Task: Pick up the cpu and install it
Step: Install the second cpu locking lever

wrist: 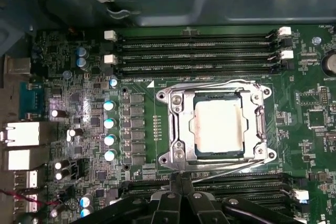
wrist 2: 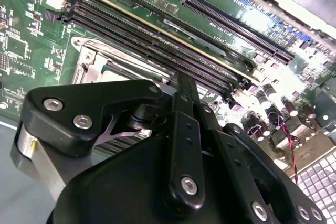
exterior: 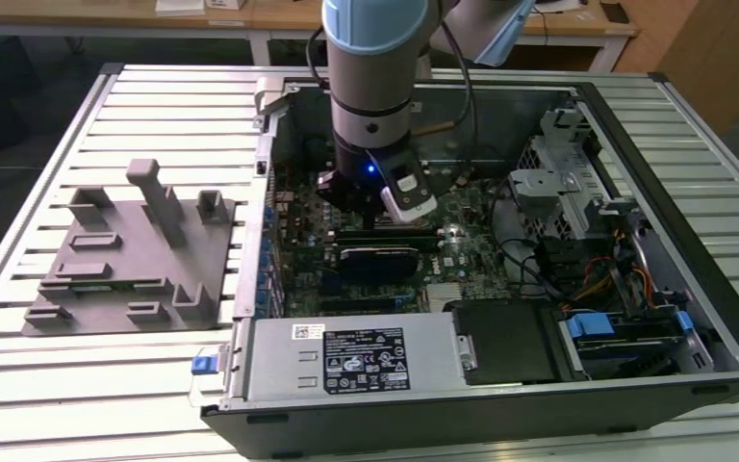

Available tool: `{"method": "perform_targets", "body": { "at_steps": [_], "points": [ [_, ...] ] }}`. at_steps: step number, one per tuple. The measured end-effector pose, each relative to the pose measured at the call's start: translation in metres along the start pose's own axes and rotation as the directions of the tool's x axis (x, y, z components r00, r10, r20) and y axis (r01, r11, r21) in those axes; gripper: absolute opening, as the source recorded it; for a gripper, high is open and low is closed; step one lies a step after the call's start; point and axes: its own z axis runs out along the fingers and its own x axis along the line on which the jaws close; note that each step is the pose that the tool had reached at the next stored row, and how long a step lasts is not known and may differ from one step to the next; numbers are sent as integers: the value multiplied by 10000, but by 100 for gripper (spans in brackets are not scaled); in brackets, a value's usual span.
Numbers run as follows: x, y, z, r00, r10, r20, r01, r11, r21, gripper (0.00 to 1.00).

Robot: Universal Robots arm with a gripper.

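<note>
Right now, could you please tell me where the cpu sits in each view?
First wrist view: the cpu seated in the socket frame, mid-picture.
Second wrist view: behind the gripper, inside the frame's visible corner.
Exterior view: hidden beneath the gripper.
Shared landmark in both wrist views: the memory slots.

In the second wrist view, the end effector (wrist 2: 181,108) hides most of the socket (wrist 2: 100,66).
</note>
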Motion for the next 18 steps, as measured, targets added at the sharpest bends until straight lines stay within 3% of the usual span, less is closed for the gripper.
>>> {"method": "perform_targets", "body": {
  "at_steps": [8,13,16,18],
  "points": [
    [-4,-77,-8,10000,2,-33,-4,9986,-537,11],
    [-4,-102,4,10000,2,-43,-5,9977,-684,11],
    [1,-105,21,10000,3,-52,-7,9963,-855,11],
    [9,-106,29,10000,5,-56,-10,9958,-911,11]
  ]
}}
